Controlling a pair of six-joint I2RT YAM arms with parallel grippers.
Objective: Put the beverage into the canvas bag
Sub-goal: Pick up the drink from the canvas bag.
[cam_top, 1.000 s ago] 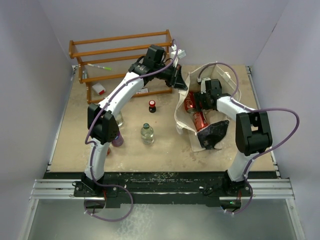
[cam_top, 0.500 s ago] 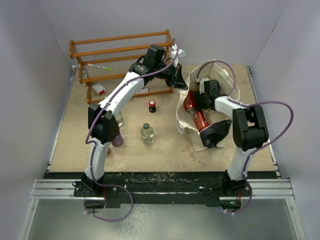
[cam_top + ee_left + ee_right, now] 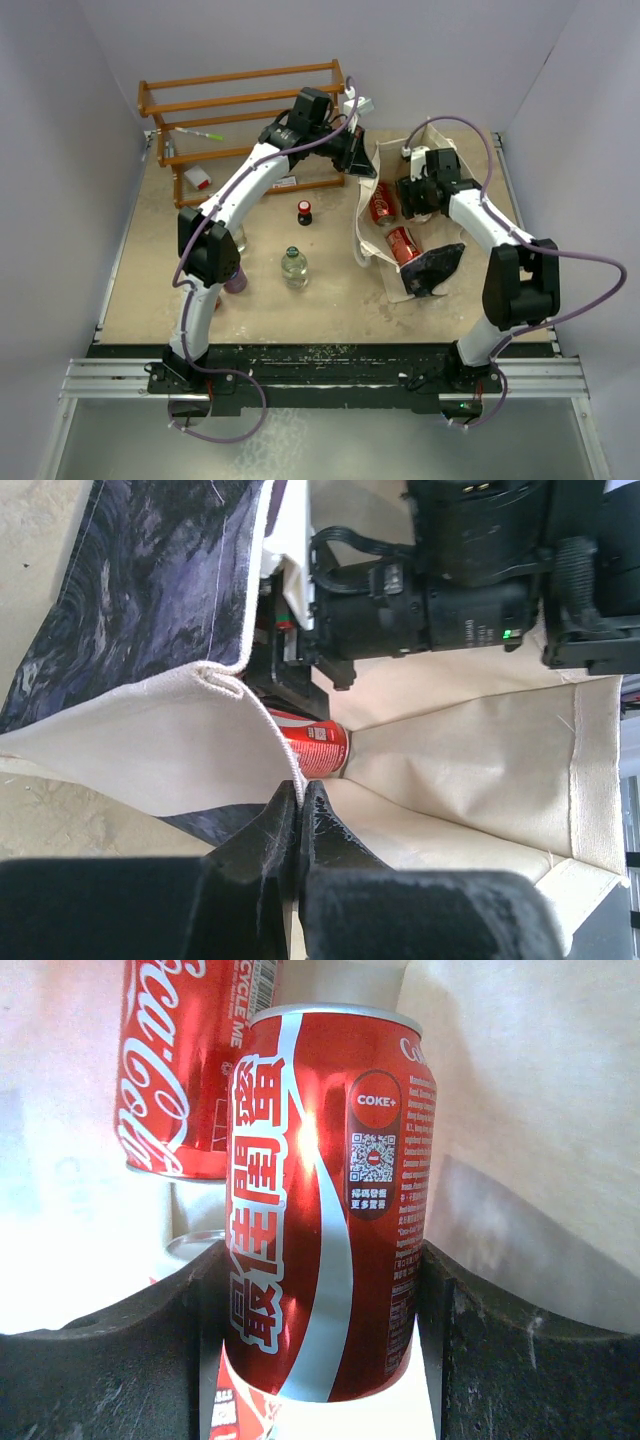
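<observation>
The canvas bag (image 3: 372,238) lies on its side, cream with a black printed panel (image 3: 430,268). My left gripper (image 3: 362,168) is shut on the bag's rim (image 3: 290,770) and holds its mouth up. My right gripper (image 3: 400,199) is inside the bag. Its fingers (image 3: 180,1340) press both sides of a red Coca-Cola can (image 3: 330,1200), which also shows in the top view (image 3: 383,203). A second red can (image 3: 403,243) lies lower in the bag. Another can (image 3: 185,1060) shows behind the held one. The left wrist view shows one can (image 3: 315,745) under the right arm's body.
A wooden rack (image 3: 240,110) stands at the back left. A small red-capped bottle (image 3: 304,212), a clear green-capped bottle (image 3: 294,267), a glass jar (image 3: 238,238) and a purple can (image 3: 235,280) stand on the table left of the bag.
My right arm's elbow has swung out to the right and its wrist has shifted slightly back and right inside the bag. The left arm and the cans have hardly moved.
</observation>
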